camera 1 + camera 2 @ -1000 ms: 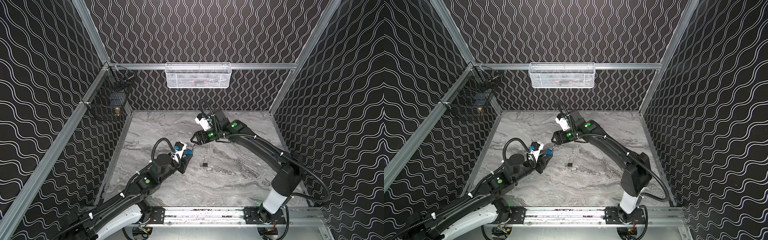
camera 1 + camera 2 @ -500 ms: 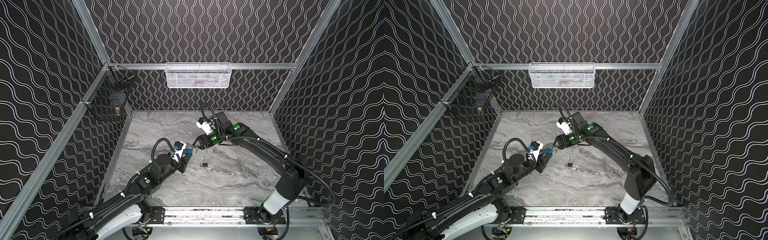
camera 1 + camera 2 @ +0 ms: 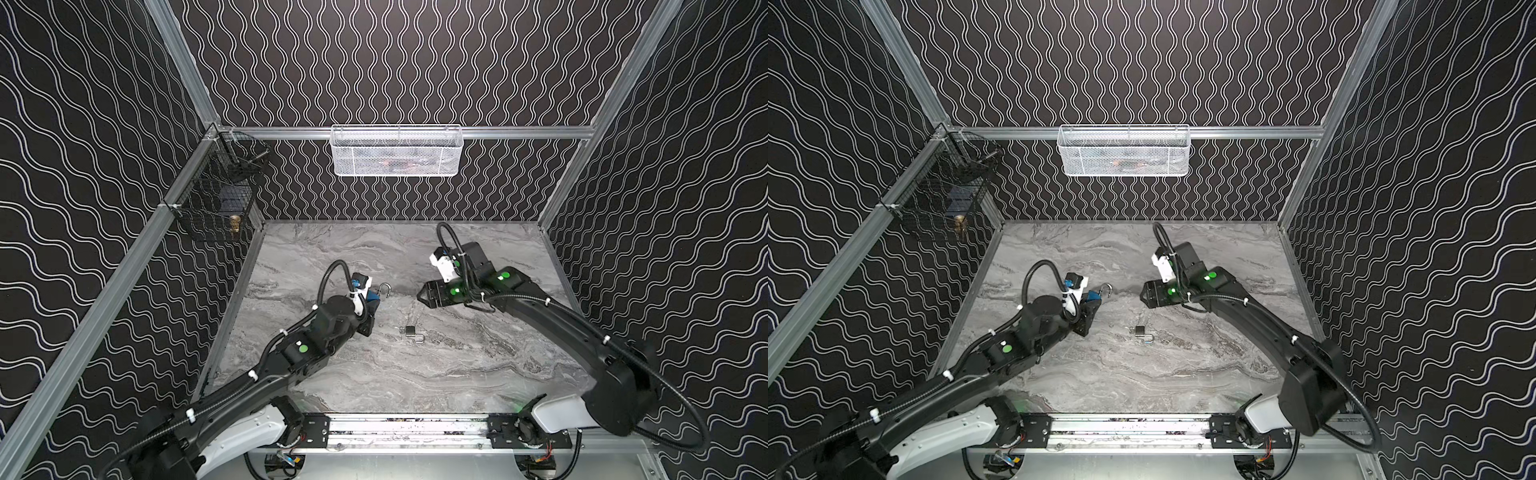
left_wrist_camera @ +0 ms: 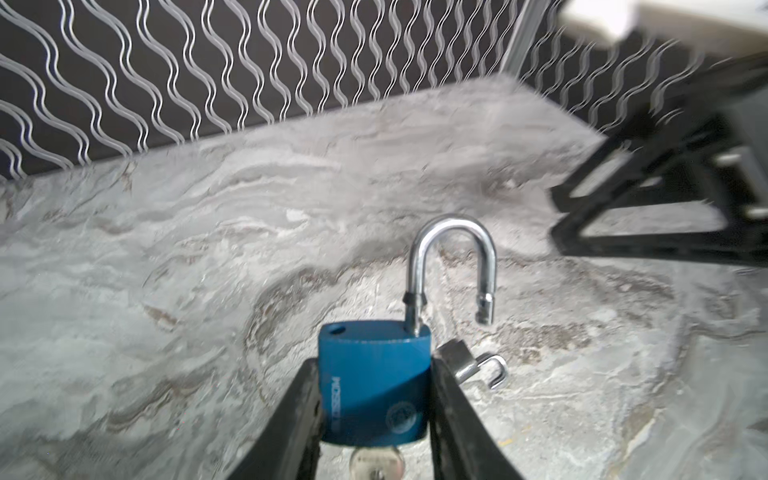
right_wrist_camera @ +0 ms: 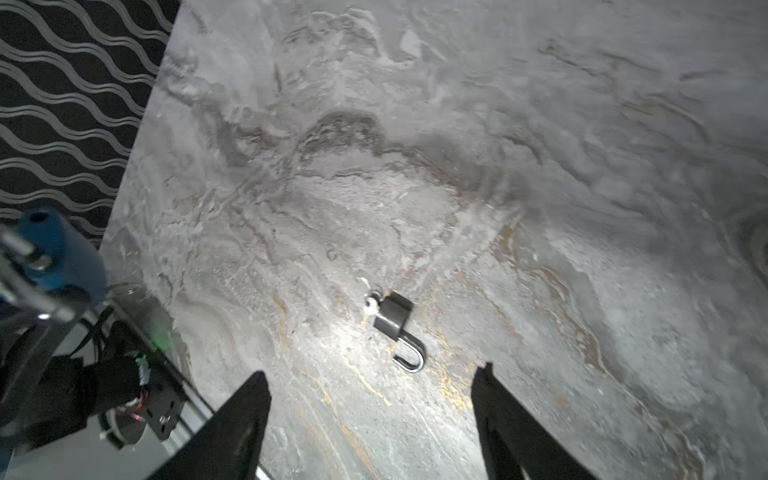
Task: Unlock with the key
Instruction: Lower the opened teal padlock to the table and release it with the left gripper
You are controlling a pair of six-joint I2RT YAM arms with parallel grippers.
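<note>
Fingers (image 4: 291, 415) of the left gripper (image 4: 374, 370), flat, black and hard, pinch the sides of a smooth blue metal padlock (image 4: 374, 399). Its shiny silver bar (image 4: 451, 232), bent like a hook, sticks out past the fingertips and stands open with one end loose. Back behind the fingertips, a round-headed silver key (image 4: 376, 463) pokes out of the lock's bottom. Fingers (image 5: 245, 415) of the right gripper (image 5: 370, 386) are spread wide with nothing between them. Out past their tips a small dark grey padlock (image 5: 392, 318) lies flat on the swirly grey stone tabletop (image 5: 582, 208), its bar open too.

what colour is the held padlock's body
The padlock body is blue; best in the left wrist view.
</note>
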